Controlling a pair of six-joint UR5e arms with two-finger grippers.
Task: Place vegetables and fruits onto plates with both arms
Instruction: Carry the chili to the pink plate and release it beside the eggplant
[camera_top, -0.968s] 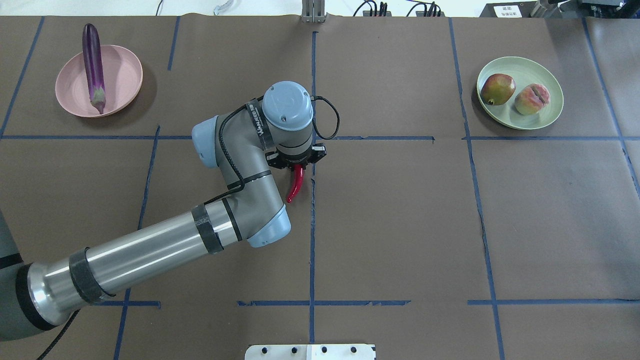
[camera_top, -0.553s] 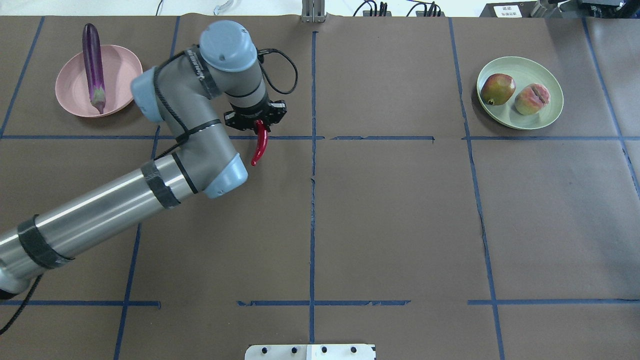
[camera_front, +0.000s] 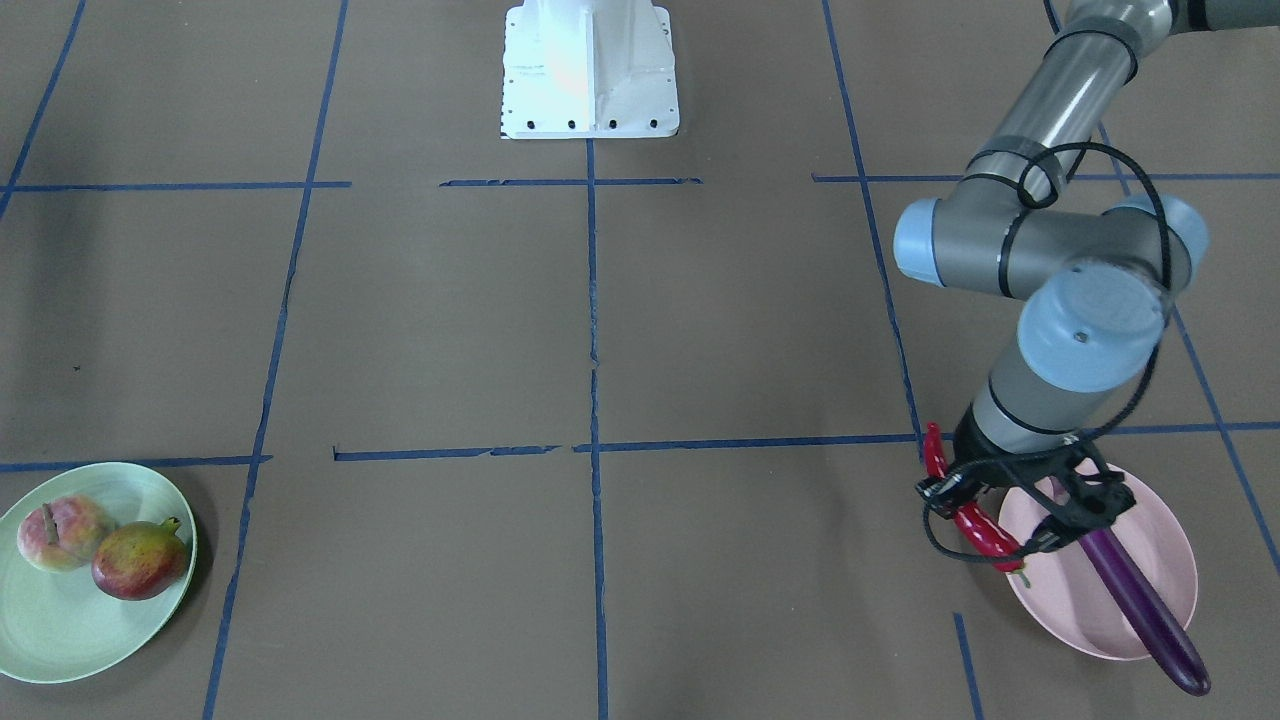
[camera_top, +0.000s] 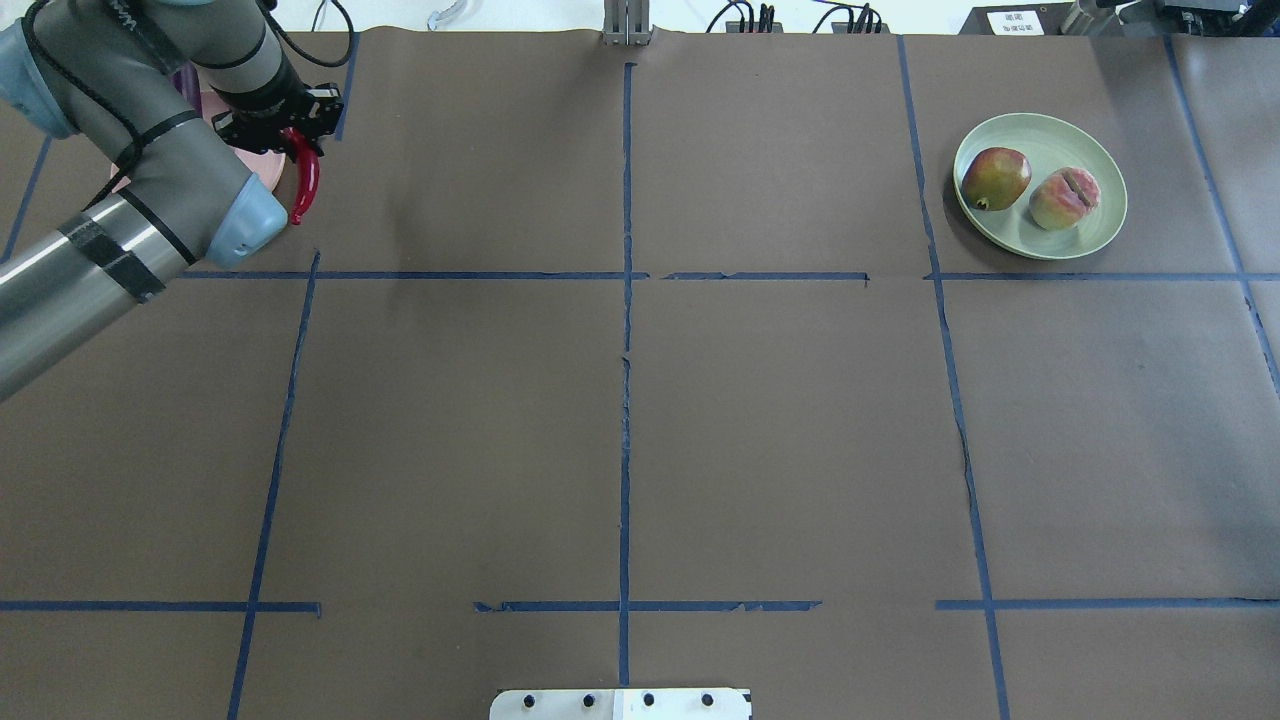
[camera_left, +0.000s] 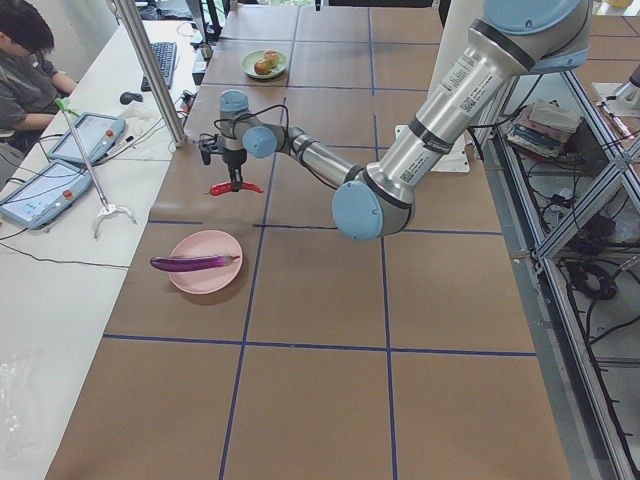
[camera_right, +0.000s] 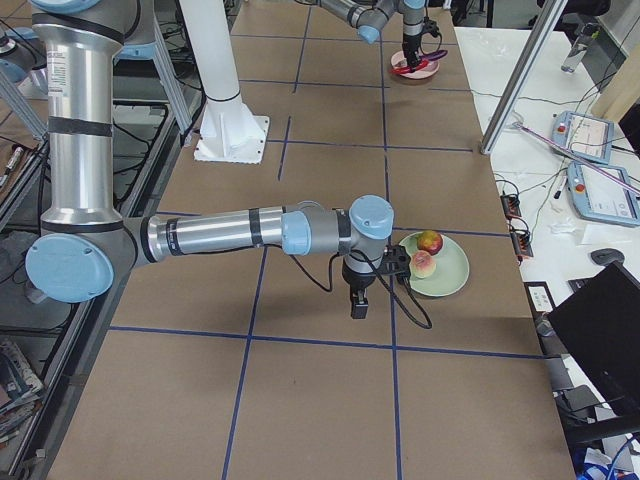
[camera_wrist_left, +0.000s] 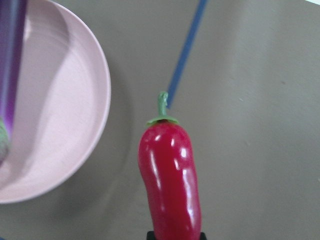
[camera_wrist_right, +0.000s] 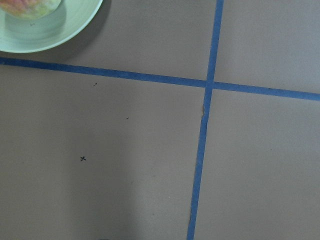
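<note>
My left gripper (camera_top: 293, 135) is shut on the red chili pepper (camera_top: 307, 182) and holds it above the table, just beside the pink plate's rim (camera_wrist_left: 75, 150). The chili (camera_wrist_left: 171, 185) hangs right of the plate in the left wrist view. The purple eggplant (camera_front: 1140, 600) lies across the pink plate (camera_front: 1160, 545), overhanging its rim. The peach (camera_top: 1064, 198) and the pomegranate (camera_top: 995, 177) lie on the green plate (camera_top: 1045, 132) at the far right. My right gripper (camera_right: 358, 300) shows only in the exterior right view, low beside the green plate (camera_right: 452, 282); I cannot tell whether it is open.
Brown paper with blue tape lines covers the table (camera_top: 640, 420). The white base block (camera_front: 590, 70) stands at the robot's edge. Operators' tablets (camera_left: 85, 135) and a metal post (camera_left: 150, 70) stand along the far side.
My left arm has swung from the table's middle to the far left, carrying the chili up to the pink plate's rim. The fruits and the eggplant have not moved.
</note>
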